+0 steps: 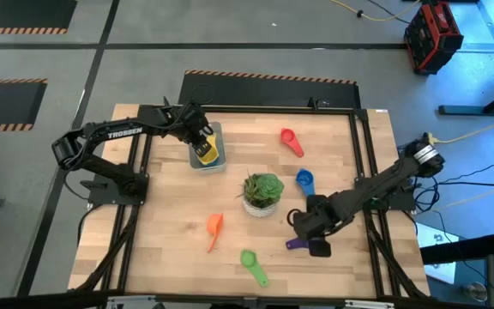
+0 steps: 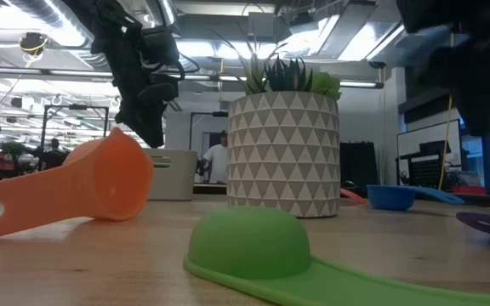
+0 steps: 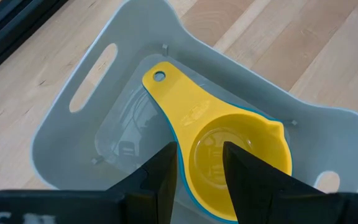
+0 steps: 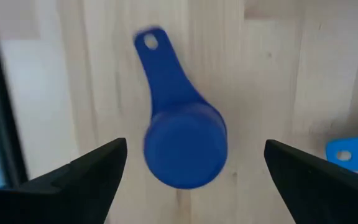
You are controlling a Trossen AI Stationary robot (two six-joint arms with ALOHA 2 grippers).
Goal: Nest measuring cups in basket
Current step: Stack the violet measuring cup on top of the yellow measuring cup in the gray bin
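The basket stands at the table's far left. In it lies the yellow measuring cup, nested in a light blue cup whose rim shows around it. My left gripper hovers open just above them, touching nothing. My right gripper points down, open, at the near right. Below it the purple cup lies mouth down on the table, between its fingers and apart from both. Red, blue, orange and green cups lie loose on the table.
A white patterned pot with a green plant stands mid-table between the two arms. The blue cup's handle lies close beside my right gripper. Bare wood shows at the near left and at the far middle of the table.
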